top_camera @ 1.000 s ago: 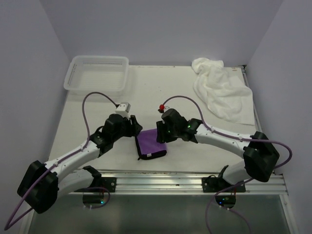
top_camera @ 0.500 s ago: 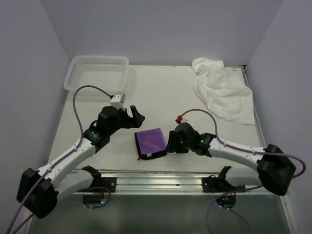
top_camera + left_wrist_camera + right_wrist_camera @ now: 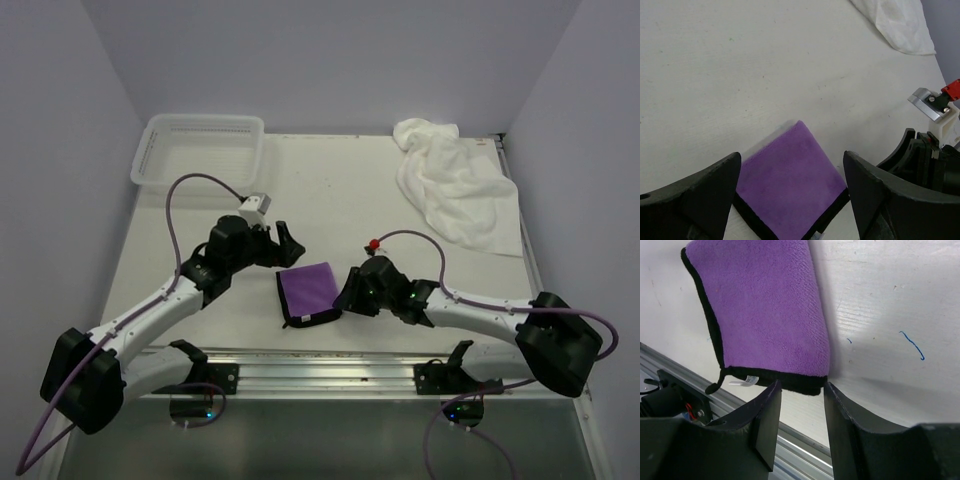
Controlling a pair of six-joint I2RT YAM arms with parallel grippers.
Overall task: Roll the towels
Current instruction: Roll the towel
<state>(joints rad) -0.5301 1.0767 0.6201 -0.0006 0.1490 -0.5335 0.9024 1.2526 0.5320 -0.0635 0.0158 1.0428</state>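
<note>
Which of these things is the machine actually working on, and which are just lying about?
Part of the job:
- purple towel, folded between the two arms
- white towel, crumpled at the far right

Just lying about:
- white mesh basket, far left

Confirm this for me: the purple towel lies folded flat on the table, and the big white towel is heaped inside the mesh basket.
Not quite. The white towel is not inside the mesh basket; it is heaped on the table at the far right corner, well away from the basket, as the top external view shows. The purple towel does lie folded flat on the table.
</note>
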